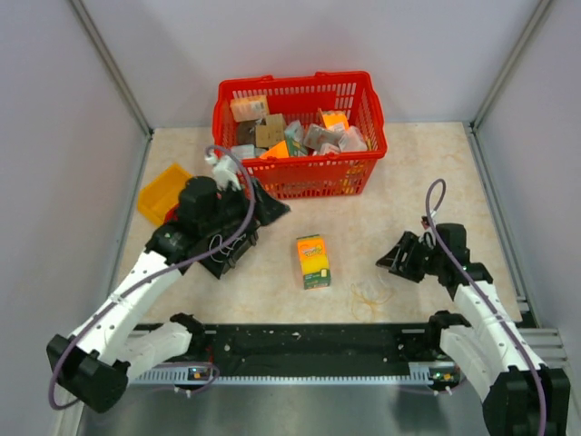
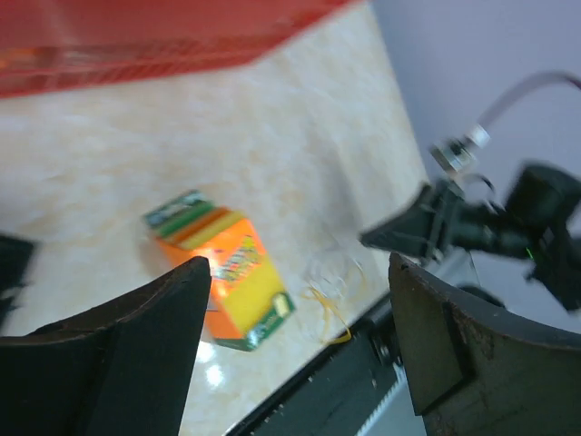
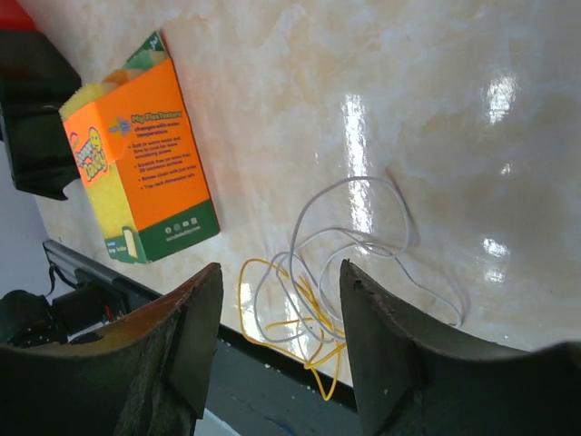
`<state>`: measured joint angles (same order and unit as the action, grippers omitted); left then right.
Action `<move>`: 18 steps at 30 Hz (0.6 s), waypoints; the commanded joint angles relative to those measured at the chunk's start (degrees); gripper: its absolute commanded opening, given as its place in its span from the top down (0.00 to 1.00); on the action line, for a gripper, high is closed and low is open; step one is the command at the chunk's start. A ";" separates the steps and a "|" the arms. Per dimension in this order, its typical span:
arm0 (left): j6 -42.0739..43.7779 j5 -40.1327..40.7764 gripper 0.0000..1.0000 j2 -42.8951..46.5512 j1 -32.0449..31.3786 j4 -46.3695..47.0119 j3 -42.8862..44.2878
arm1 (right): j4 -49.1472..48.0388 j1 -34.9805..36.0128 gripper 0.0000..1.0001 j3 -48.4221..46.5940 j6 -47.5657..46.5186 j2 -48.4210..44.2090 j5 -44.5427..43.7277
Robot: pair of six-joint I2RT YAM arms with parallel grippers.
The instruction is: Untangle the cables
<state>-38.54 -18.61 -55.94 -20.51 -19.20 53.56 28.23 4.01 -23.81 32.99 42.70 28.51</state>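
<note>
From above, the cables (image 1: 370, 289), a small tangle of hair-thin yellow and white wires, lie on the pale marbled tabletop (image 1: 427, 182) near the front edge. They sit between the yellow-green and orange cardboard box (image 1: 313, 261) and the right gripper (image 1: 392, 262), which hovers just beside them. The left gripper (image 1: 259, 234) is well away on the box's far side. Behind it, the red plastic mesh basket (image 1: 298, 173) is heaped with small cartons and packets in brown, orange, teal and silver. An orange-yellow plastic tray (image 1: 162, 193) stands to its left, and I can't tell what it holds. From the left wrist, its black fingers (image 2: 136, 363) are spread wide with nothing between them, framing the box and the wires beyond. From the right wrist, its fingers (image 3: 177, 359) stand moderately apart and unloaded, directly over the loops, where yellow strands cross white ones close to the table's dark rail. The wires look nearly weightless, limp and springy, and they lie flat, so I'd expect them to slide away from a pinch. The outlying white loop looks the best place to take hold, clear of the yellow knot.
</note>
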 commanded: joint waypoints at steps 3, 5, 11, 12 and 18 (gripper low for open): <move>1.54 8.93 0.19 -5.74 -22.43 15.85 -0.30 | -2.39 1.61 0.50 -2.12 0.67 3.27 -0.74; 1.02 10.52 0.19 -10.21 -27.10 16.74 1.27 | -2.39 1.96 0.50 -0.98 1.28 3.27 -0.83; 3.12 13.76 0.20 -19.99 -36.69 15.87 8.39 | -9.76 2.23 0.70 3.07 4.18 5.64 1.37; 2.95 14.21 0.20 -20.69 -37.57 15.60 9.27 | -10.47 2.40 0.75 3.07 4.45 6.60 1.72; 2.51 15.35 0.20 -20.53 -39.16 14.28 9.90 | -13.63 3.11 0.73 1.49 4.80 10.56 5.32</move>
<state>-36.97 -6.37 -78.32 -59.29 -6.57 60.97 20.45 6.17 -21.02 36.99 52.27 30.44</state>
